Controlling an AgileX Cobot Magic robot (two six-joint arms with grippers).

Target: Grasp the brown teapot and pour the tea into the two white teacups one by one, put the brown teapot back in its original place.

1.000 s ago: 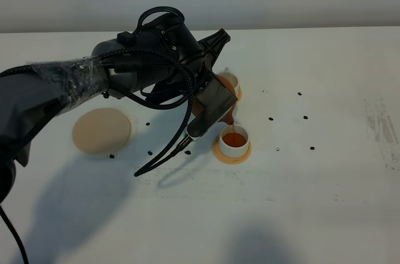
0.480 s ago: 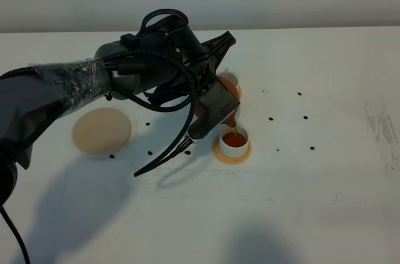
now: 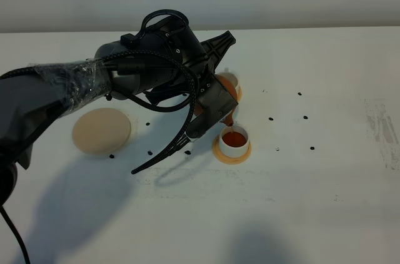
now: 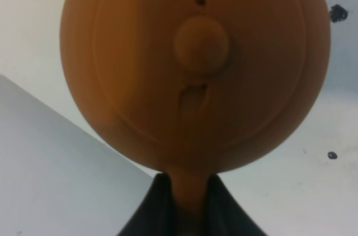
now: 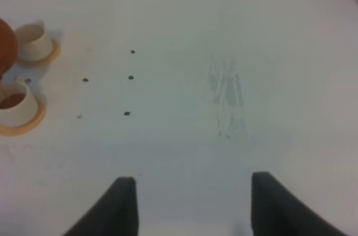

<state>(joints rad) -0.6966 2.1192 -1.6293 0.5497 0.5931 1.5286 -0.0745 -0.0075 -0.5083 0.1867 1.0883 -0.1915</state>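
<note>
Over the near white teacup (image 3: 235,149), the left fingers (image 4: 146,216) grip the handle of the brown teapot (image 4: 190,68), which tips spout down. Dark tea (image 3: 233,140) sits in that cup. The far teacup (image 5: 32,40) stands just behind. The right fingers (image 5: 124,208) are spread wide over the worktop (image 5: 184,135), holding nothing. The beige coaster (image 3: 102,130) lies apart.

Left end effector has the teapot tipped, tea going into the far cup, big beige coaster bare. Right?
Wrong cup. The tea is going into the near cup, not the far cup; the exterior high view shows the spout over it. Rest holds: left end effector has the teapot tipped, big beige coaster bare.
</note>
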